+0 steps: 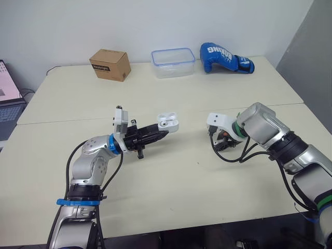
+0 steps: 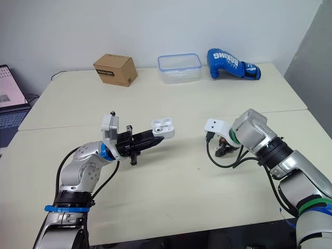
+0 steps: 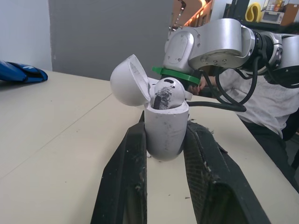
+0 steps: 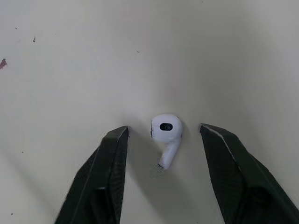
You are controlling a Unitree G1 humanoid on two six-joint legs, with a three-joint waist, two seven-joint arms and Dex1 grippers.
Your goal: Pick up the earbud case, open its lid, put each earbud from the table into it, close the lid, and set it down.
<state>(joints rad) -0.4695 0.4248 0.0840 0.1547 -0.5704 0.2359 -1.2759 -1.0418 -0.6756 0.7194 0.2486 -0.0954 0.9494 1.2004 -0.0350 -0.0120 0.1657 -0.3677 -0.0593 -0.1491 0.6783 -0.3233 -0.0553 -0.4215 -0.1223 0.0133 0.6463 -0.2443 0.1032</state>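
**Closing in on the second earbud**

Stretching from wall to near edge, a pale worktop [image 1: 171, 187] carries the scene. A laptop [image 1: 8, 98] sits off to the robot's left. Along the far side lie a blue boxing glove [image 1: 225, 57], a clear plastic container [image 1: 173, 63] and a cardboard box [image 1: 109, 64], all well apart from the action.

Near the middle, the left fingers [image 1: 158, 136] are clamped on the white earbud case [image 1: 168, 122], one finger on each side of its lower body, holding it well above the worktop and upright. Its lid [image 3: 129, 80] is swung back, and one earbud head [image 3: 167, 93] shows in the mouth of the case.

To the right, the right fingers [image 1: 224, 141] point down at the worktop, spread wide with nothing between them yet. They stand either side of the loose earbud [image 4: 166, 137], which lies flat on the worktop between the tips and touches neither.

To an onlooker, the job looks past halfway: one bud housed, one to fetch, then the lid and the set-down. The earbud looks very light, hard and glossy, with a rounded head that could well squirt sideways under a pinch. The narrower stem, or the flatter flanks of the head, seem the safer hold. The case appears equally smooth and light. The grip low on its body looks sound, since it leaves hinge and lid free.
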